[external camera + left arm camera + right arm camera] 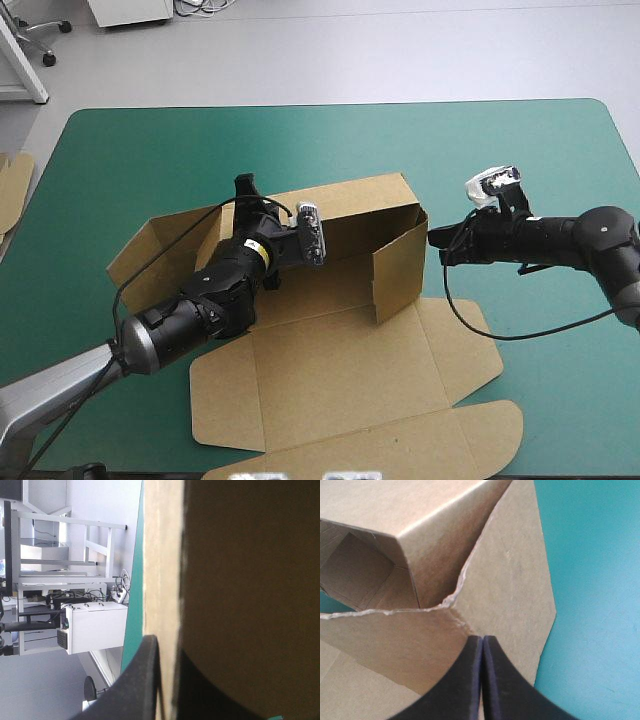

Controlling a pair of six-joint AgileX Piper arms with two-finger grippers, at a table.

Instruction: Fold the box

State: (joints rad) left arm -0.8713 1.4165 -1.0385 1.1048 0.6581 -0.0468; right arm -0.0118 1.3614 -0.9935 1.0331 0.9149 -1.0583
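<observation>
One box [330, 370] — left gripper [244, 190], right gripper [482, 640], both at its walls.

- The box [330, 375] is lying on the table [140, 150], its rear wall standing between the left gripper's [245, 187] fingers [137, 685].
- Its side wall is standing just ahead of the right gripper [432, 240], touching the tip.
- Spare board [12, 190] is lying well beyond the left gripper's outer side.

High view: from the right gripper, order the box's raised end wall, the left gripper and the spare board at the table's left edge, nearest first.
1. The box's raised end wall: right at the fingers of the right gripper.
2. The left gripper: on the box's far wall.
3. The spare board: at the left edge of the table.
</observation>
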